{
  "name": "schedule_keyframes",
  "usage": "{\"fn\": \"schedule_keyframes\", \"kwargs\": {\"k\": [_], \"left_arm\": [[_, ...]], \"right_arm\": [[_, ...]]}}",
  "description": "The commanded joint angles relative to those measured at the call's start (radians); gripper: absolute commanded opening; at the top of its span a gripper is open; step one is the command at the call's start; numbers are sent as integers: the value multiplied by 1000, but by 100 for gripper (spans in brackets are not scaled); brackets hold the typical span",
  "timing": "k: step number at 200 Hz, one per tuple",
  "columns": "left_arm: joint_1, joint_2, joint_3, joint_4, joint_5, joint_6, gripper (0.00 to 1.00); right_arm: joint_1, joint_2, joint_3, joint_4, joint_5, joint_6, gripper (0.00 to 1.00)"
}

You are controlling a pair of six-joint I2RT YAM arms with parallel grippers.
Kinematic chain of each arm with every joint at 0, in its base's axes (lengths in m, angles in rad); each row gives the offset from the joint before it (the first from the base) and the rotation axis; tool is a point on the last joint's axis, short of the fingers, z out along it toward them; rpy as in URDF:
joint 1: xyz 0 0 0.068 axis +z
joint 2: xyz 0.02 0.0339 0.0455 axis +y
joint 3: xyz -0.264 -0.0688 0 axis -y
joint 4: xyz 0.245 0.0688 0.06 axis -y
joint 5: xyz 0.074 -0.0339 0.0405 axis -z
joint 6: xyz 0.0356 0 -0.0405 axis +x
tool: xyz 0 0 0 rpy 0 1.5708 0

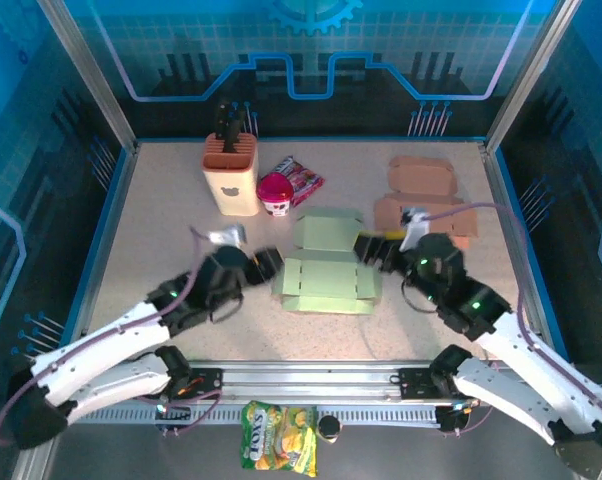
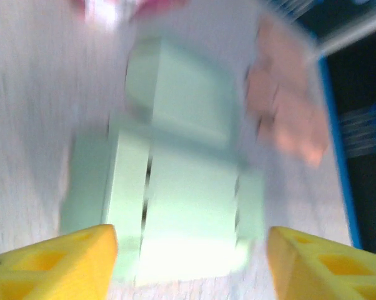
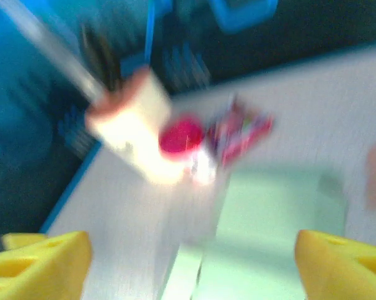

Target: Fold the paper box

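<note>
Flanking the flat green paper box point(image 1: 326, 270) with my left gripper point(image 1: 268, 263) and right gripper point(image 1: 367, 248) spread empty, I judge folding its sides up comes next.

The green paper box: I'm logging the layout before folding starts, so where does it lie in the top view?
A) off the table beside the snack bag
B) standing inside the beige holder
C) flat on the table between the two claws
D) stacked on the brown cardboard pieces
C: the green paper box lies flat on the table, with the left claw at its left edge and the right claw at its right.
</note>
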Motion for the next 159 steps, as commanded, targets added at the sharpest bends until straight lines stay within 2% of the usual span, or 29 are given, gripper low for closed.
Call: {"fn": "schedule_keyframes", "kwargs": {"k": [1,33,70,92,124,159], "left_arm": [[-75,32,-81,15,-39,-308,61],[-107,111,-133,178,-37,-398,60],[-106,123,-183,271,-102,-534,52],[-106,151,-202,311,-107,-615,52],[-89,224,-200,353,-76,-669,53],[-22,323,-210,474,21,-685,52]], "right_arm": [[72,-61,-97,-210,-53,210,75],[100,-100,-178,-160,-68,256,73],[99,-99,-217,-94,-110,288,73],[99,-106,-234,-72,-127,304,73],[99,-118,-247,-58,-127,310,73],[100,-107,-250,-36,-138,312,73]]}}
